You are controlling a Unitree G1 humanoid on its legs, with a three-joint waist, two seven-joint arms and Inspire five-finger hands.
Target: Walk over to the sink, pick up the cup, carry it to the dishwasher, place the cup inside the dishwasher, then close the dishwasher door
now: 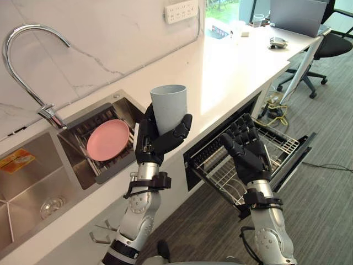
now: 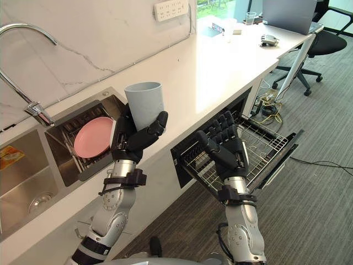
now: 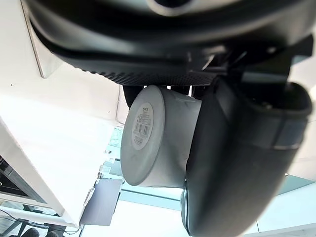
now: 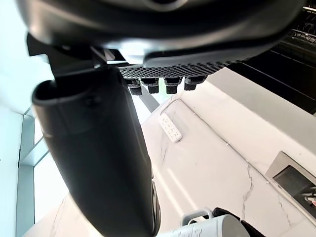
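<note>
A pale grey-blue cup (image 1: 169, 106) stands upright in my left hand (image 1: 156, 141), whose fingers and thumb curl round its lower half; I hold it above the counter's front edge, right of the sink (image 1: 33, 182). Its flat base with a label (image 3: 143, 126) faces the left wrist camera. My right hand (image 1: 248, 150) is raised with straight fingers, holding nothing, over the open dishwasher (image 1: 220, 144). The dishwasher's wire rack (image 1: 276, 144) is pulled out over the lowered door (image 1: 302, 153).
A pink plate (image 1: 107, 139) leans in a drain basket in the sink's right basin. A curved tap (image 1: 25, 52) rises behind the sink. The white counter (image 1: 231, 66) runs back to a desk with a laptop (image 1: 298, 15) and an office chair (image 1: 331, 47).
</note>
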